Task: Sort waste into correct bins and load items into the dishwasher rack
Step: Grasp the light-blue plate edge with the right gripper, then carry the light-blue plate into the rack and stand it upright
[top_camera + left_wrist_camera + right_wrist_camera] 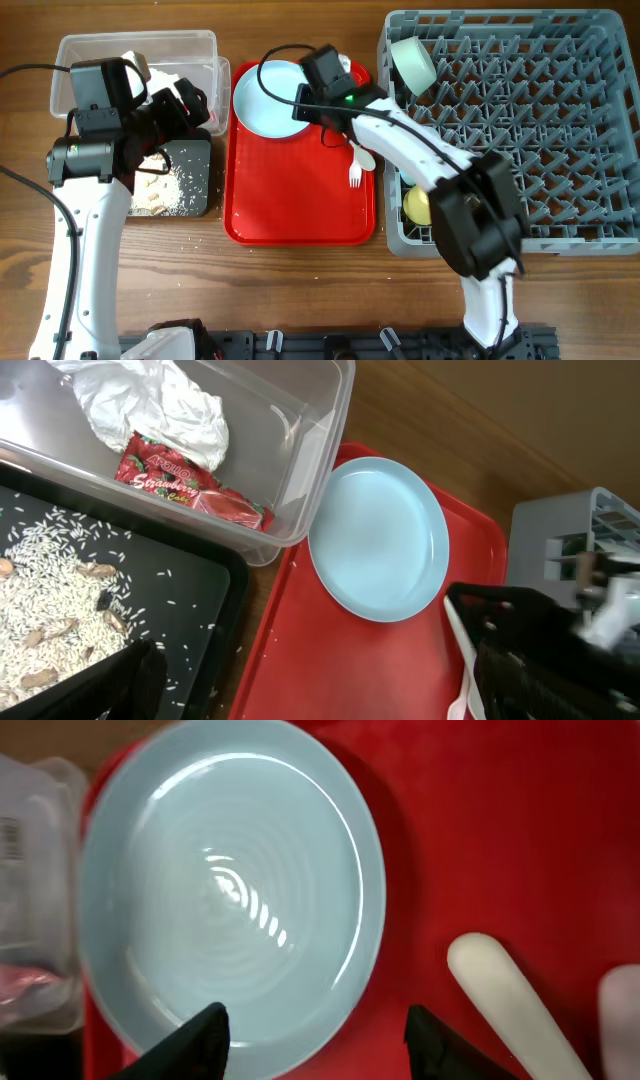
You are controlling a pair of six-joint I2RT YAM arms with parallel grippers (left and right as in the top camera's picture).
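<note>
i am working on the plate. it is lying flat on the red tray, at the end near the tub. my right claw is hanging just over the plate's rim with its two fingers about half open. it is holding nothing.

i think the plate is the next thing for the rack, so here is how i am planning to do it well. the plate is flat and thin, so i cannot grab it from the top like a cup. i am aiming at the rim: one finger on the inside, one on the outside, going low so the outside finger slips under the edge. then i am squeezing slowly, because a smooth plate can slide away.

the spoon and fork are lying on the tray near the plate, so i am taking care not to bump them.

when lifting, i am planning to tip the plate up on its edge and stand it between the pegs, away from the green bowl in the rack's corner.

my left claw is spread wide, with nothing in it, waiting over the black tray. it is best kept there, out of my right arm's way.
</note>
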